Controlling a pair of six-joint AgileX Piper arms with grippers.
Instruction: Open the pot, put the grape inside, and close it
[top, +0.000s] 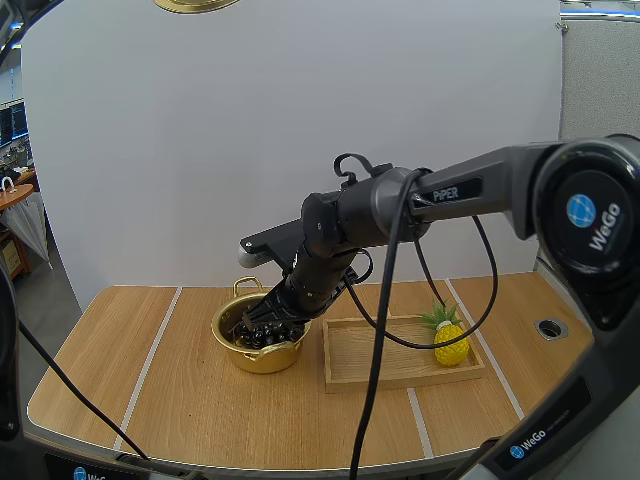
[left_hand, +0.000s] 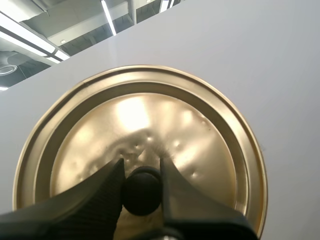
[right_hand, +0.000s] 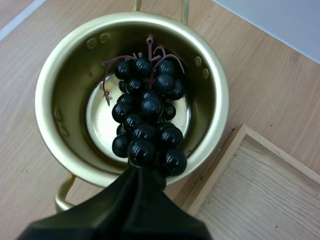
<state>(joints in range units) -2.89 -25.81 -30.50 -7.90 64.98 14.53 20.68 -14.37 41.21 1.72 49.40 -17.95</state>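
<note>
In the high view my right gripper (top: 268, 318) reaches down into the open gold pot (top: 232, 350) with the bunch of black grapes (top: 262, 335) at its tips. The wooden tray (top: 400, 375) lies just beside the pot, and a toy pineapple (top: 450, 342) stands on the tray's end away from the pot. The gold lid (top: 195, 5) hangs high above the pot.

In the left wrist view my left gripper (left_hand: 141, 167) stands narrow, its fingers (left_hand: 107, 185) pinching the lid's (left_hand: 200, 130) black knob (left_hand: 142, 192).

In the right wrist view my right gripper (right_hand: 145, 172) is closed as one dark wedge on the bunch's near end. The grapes (right_hand: 147, 107) lie inside the pot (right_hand: 65, 80), over its shiny bottom. The tray (right_hand: 260, 195) lies beside the pot.
</note>
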